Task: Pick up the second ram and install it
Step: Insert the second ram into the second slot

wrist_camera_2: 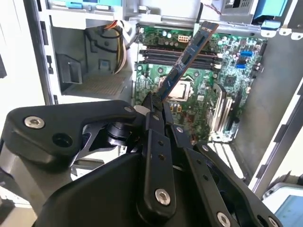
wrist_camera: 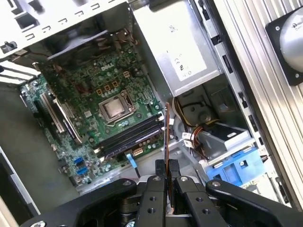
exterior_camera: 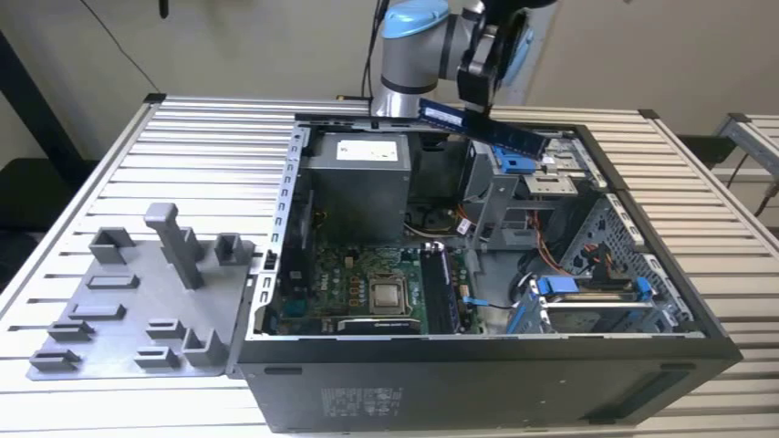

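The end effector (wrist_camera_2: 154, 103) is clamped near the middle of the second ram (wrist_camera_2: 187, 59), which is held tilted in the air above the far part of the open computer case (exterior_camera: 487, 388), well apart from the motherboard (exterior_camera: 365, 287) below.

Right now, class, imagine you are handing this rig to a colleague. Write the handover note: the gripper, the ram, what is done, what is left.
The gripper is shut on the second ram, clamped near its middle.
The ram is in the air, tilted, above the open computer case and over the motherboard.
Done: pickup.
Left: the ram is not yet seated in the memory slots.
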Controlling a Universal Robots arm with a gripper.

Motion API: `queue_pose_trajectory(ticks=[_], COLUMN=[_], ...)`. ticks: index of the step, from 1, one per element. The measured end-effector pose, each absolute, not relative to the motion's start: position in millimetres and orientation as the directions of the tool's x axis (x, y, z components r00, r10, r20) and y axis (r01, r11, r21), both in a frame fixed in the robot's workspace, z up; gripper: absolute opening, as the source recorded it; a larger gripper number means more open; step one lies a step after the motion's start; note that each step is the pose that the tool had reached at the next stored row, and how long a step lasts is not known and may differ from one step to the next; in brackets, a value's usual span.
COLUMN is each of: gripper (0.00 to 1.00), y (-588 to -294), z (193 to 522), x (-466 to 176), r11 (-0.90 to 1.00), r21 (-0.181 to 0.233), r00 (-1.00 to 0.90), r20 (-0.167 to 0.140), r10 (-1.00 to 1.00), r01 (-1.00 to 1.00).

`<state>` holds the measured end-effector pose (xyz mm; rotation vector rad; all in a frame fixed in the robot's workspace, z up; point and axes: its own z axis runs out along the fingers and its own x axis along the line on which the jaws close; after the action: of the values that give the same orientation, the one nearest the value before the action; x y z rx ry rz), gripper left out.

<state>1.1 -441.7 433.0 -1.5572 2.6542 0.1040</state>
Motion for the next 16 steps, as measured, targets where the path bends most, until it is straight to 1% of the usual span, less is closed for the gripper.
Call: queue_pose_trajectory(ticks=[16], gripper=[0.14], y=[-441.7], z=[432.1], x=[1.1], r11=[0.665], r21=[0.027], r00=[-0.665], r20=[-0.088], r10=[-0.742], r01=[-0.746])
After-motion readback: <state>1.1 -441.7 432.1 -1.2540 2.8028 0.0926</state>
